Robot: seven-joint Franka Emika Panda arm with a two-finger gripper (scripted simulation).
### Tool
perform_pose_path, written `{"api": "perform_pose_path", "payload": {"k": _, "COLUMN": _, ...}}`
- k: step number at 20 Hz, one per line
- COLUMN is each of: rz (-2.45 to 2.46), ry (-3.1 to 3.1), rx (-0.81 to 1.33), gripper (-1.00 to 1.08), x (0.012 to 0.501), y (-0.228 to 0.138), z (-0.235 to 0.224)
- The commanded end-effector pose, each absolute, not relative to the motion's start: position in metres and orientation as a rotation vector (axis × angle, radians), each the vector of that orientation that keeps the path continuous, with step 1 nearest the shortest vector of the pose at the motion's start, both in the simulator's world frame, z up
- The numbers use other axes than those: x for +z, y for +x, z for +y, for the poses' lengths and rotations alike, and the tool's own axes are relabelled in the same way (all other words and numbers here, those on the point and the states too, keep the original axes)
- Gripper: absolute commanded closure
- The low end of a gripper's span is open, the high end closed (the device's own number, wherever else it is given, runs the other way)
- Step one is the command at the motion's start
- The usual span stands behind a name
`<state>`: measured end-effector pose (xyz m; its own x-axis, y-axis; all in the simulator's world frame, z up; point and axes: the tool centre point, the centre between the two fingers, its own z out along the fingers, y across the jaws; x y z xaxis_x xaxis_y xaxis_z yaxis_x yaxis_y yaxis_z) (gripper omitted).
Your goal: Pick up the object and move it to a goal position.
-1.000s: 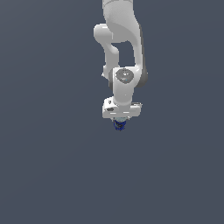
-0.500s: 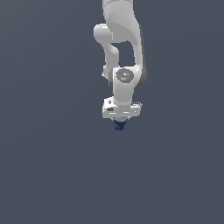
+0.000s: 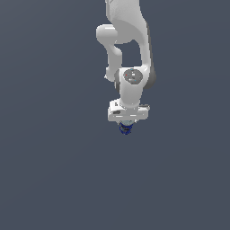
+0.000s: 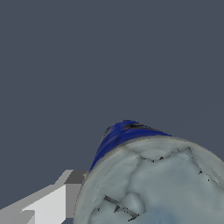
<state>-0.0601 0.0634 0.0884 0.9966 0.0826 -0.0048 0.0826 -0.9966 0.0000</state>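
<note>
Plain grey counter (image 3: 54, 179) lies open all round the claw (image 3: 126, 127); the object (image 3: 126, 130) pokes out beneath, seemingly clamped, fingers mostly hidden.

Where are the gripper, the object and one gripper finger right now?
gripper (image 3: 126, 127), exterior view, midway between its fingertips.
object (image 3: 125, 130), exterior view, dark blue side below the gripper.
object (image 4: 153, 183), wrist view, pale grey-blue top.
finger (image 4: 50, 201), wrist view, white face.

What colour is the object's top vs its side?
The object has a pale grey-blue mottled top and a dark blue side; clearest in the wrist view.
</note>
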Motion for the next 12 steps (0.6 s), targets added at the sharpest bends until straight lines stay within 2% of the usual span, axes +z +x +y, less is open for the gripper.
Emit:
{"api": "perform_pose_path", "payload": {"k": 1, "rz": 0.131, "ry": 3.139, "rx": 0.0, "gripper": 1.08, "x": 0.1, "y": -0.052, "z": 0.074}}
{"api": "perform_pose_path", "payload": {"k": 12, "rz": 0.131, "ry": 3.139, "rx": 0.0, "gripper": 1.08, "x": 0.145, "y": -0.014, "z": 0.124}}
